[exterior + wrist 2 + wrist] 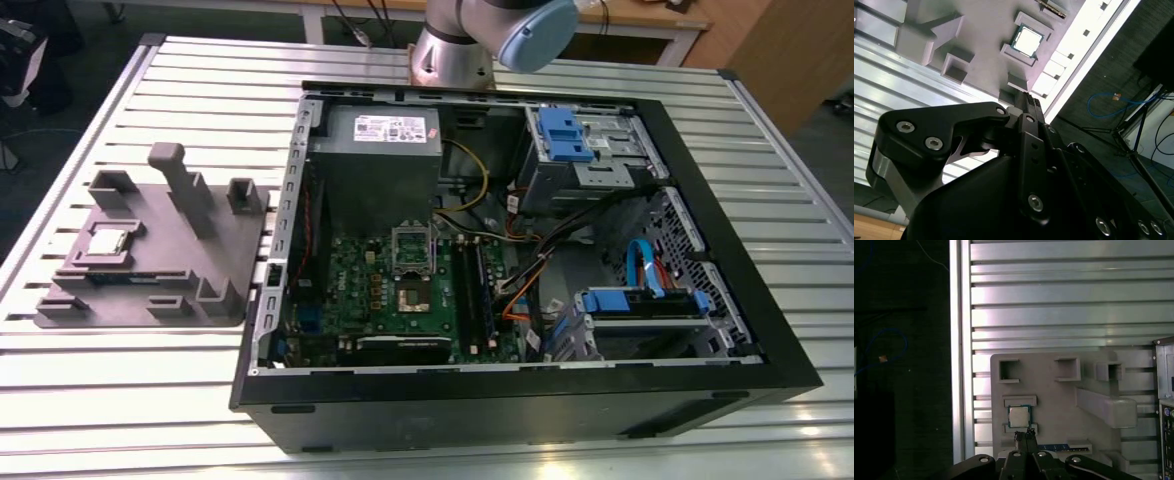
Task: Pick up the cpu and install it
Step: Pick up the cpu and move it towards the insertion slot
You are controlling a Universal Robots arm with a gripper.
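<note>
One cpu (1017, 416) flat in grey fixture (1054, 405)

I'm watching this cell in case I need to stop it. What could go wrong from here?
1. The cpu sits in a snug pocket of the grey fixture. The gripper, hovering near it, might catch the pocket's ledges or tip the chip if it descends off-centre.
2. Loose cables run close beside the socket in the case; the arm may snag them when reaching in.
</note>
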